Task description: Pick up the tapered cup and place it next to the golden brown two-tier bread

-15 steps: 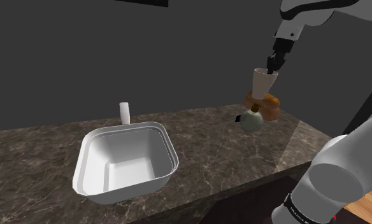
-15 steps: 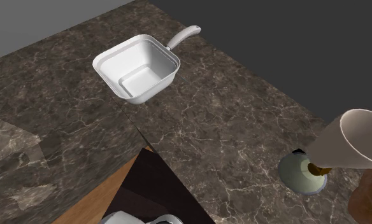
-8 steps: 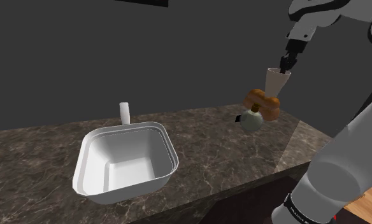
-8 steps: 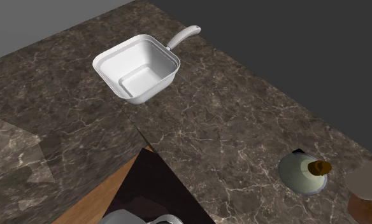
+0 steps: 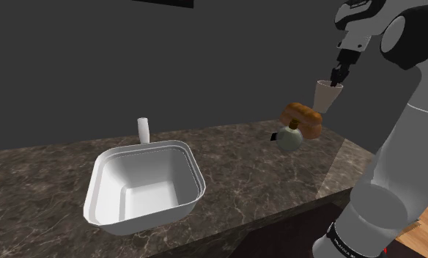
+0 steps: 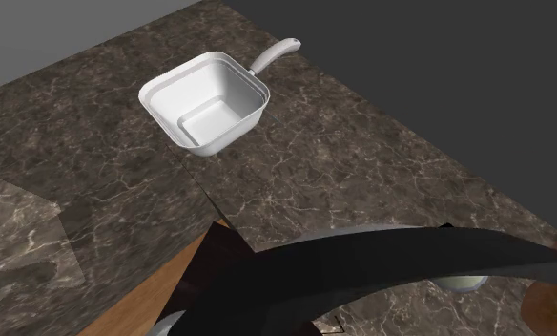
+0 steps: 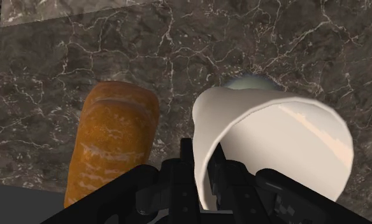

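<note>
My gripper is shut on the rim of the tapered cup, a cream cup that narrows downward, held in the air above the counter's far right end. In the wrist view the black fingers pinch the cup wall, one inside and one outside. The golden brown bread lies on the counter just below and to the shoulder view's left of the cup. From the wrist, the bread sits beside the cup. A pale round flask with a brown stopper stands in front of the bread.
A white square pan with a short handle sits mid-counter; it appears as the pan in the second exterior view. The dark marble counter ends close to the bread on the right. A dark arm part crosses the second exterior view's lower area.
The arm has carried the cup to the shoulder view's right, from over the bread to just past its right end. A dark arm part now crosses the second exterior view.
</note>
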Robot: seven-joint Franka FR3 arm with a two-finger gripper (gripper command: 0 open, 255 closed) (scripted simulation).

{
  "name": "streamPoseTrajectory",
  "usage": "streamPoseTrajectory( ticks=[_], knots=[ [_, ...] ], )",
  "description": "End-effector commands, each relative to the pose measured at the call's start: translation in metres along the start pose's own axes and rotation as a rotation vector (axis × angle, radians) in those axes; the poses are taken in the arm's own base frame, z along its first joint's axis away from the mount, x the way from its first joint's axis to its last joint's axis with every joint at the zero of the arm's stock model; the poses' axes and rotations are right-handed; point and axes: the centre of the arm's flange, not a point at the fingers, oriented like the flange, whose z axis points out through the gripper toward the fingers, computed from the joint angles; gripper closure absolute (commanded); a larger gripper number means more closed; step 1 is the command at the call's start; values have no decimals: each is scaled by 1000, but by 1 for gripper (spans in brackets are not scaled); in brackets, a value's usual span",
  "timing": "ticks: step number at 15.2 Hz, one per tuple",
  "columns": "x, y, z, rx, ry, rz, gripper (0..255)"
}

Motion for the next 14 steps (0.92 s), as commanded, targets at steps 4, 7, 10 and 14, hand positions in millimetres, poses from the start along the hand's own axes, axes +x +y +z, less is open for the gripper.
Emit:
streamPoseTrajectory(
  ticks=[4, 7, 10, 14],
  knots=[
    [-1, 4, 26, 0, 1, -1, 255],
    [-2, 6, 41, 0, 1, -1, 255],
    [-2, 8, 57, 0, 1, -1, 255],
    [-2, 11, 78, 0, 1, -1, 255]
  ],
)
